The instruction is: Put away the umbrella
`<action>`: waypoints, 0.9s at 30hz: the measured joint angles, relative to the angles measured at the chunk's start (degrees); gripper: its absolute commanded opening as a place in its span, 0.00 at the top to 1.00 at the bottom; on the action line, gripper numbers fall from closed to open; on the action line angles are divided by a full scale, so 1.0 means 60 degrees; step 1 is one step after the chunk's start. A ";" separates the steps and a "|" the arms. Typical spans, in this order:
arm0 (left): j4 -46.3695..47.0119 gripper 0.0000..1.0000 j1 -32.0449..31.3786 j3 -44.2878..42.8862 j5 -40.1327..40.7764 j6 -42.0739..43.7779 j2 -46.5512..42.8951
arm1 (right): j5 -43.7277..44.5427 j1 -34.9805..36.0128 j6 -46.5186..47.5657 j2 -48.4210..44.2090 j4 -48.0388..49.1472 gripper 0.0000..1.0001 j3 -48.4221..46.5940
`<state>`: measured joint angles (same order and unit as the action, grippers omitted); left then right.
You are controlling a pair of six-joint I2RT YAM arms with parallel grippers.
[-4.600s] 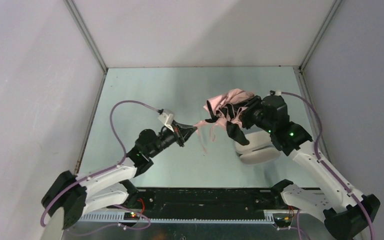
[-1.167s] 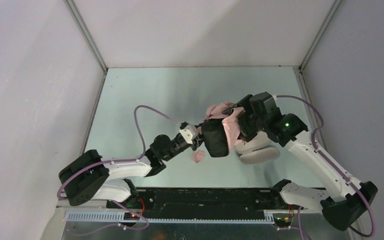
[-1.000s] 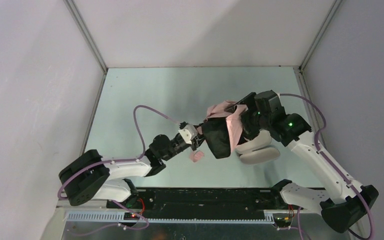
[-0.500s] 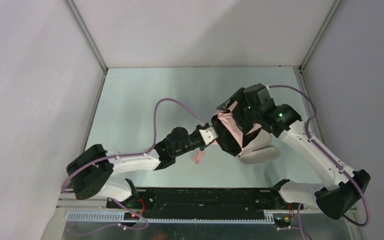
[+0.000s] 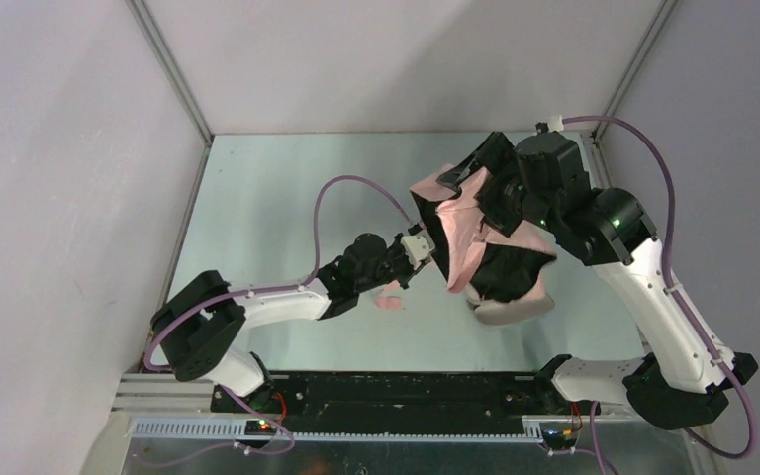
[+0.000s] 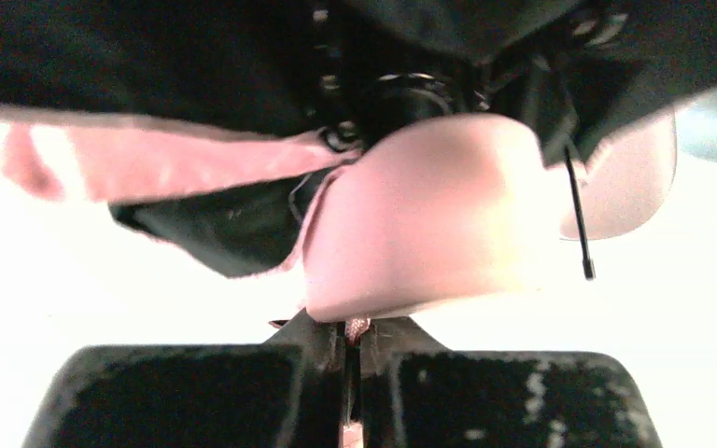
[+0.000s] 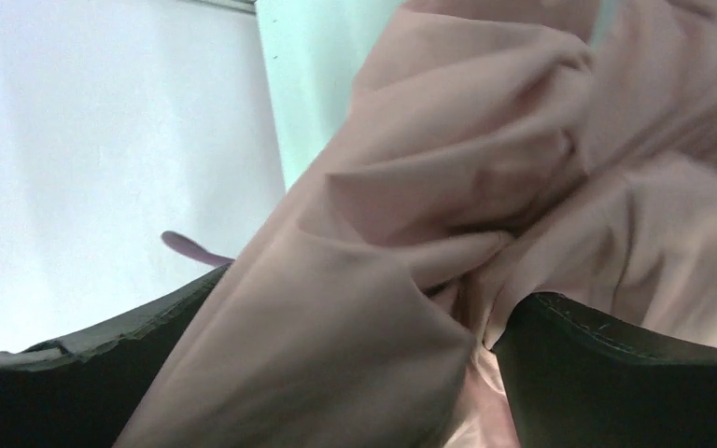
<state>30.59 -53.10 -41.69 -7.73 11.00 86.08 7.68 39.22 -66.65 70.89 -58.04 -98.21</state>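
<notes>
Umbrella [image 5: 458, 230] fabric is draped at upper right over the widely spread right hand [image 5: 490, 193]; its strap [image 6: 356, 329] is pinched in the closed left hand [image 5: 418, 247].

Pink umbrella [image 5: 460, 233] w/ black lining hangs bunched above the counter [image 5: 277, 198], held up by right tool [image 5: 482, 193] buried in its top. Left tool [image 5: 418, 247], pinched closed, touches umbrella's left edge. Pale case [image 5: 515, 309] lies under umbrella; small pink bit [image 5: 389, 300] on counter below-left of it
</notes>
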 measured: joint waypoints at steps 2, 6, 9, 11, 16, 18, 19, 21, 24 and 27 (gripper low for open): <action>-0.0106 1.00 -0.0004 0.0000 0.0000 -0.0066 0.0000 | 0.0102 -0.0142 0.0146 -0.0036 -0.0182 0.01 0.0000; -0.0204 1.00 -0.0022 0.0011 -0.0026 -0.0117 -0.0022 | 0.0277 -0.0448 0.0368 -0.0222 -0.0397 0.01 0.0007; -0.0240 1.00 -0.0022 0.0146 -0.0015 -0.0189 -0.0251 | 0.0237 -0.0798 0.0546 -0.0659 -0.0149 0.00 0.0433; -0.0280 1.00 -0.0022 0.0208 -0.0015 -0.0200 -0.0466 | -0.0011 -0.1137 0.0692 -0.1188 0.0346 0.01 0.1275; -0.0295 1.00 -0.0153 0.0273 -0.0018 -0.0259 -0.0994 | -0.0849 -0.1581 0.1304 -0.2091 0.1486 0.00 0.3446; -0.0295 1.00 -0.0193 0.0273 -0.0076 -0.0331 -0.1031 | -0.1206 -0.1577 0.1927 -0.2040 0.1778 0.00 0.3712; -0.0302 1.00 -0.0193 0.0273 -0.0117 -0.0364 -0.1024 | -0.1366 -0.1577 0.2284 -0.1993 0.1912 0.00 0.3759; -0.0310 1.00 -0.0211 0.0273 -0.0215 -0.0510 -0.0973 | -0.1566 -0.1588 0.2998 -0.1956 0.2175 0.01 0.3763; -0.0302 1.00 -0.0280 0.0270 -0.0248 -0.0616 -0.0852 | -0.1738 -0.1738 0.3861 -0.2007 0.2623 0.01 0.3763; -0.0459 1.00 -0.0474 0.0135 -0.0204 -0.0594 -0.0634 | -0.2240 -0.2116 0.4433 -0.2062 0.3257 0.00 0.3763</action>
<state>27.83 -55.94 -40.88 -8.95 7.44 82.28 -5.76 26.52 -40.05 58.52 -38.50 -75.64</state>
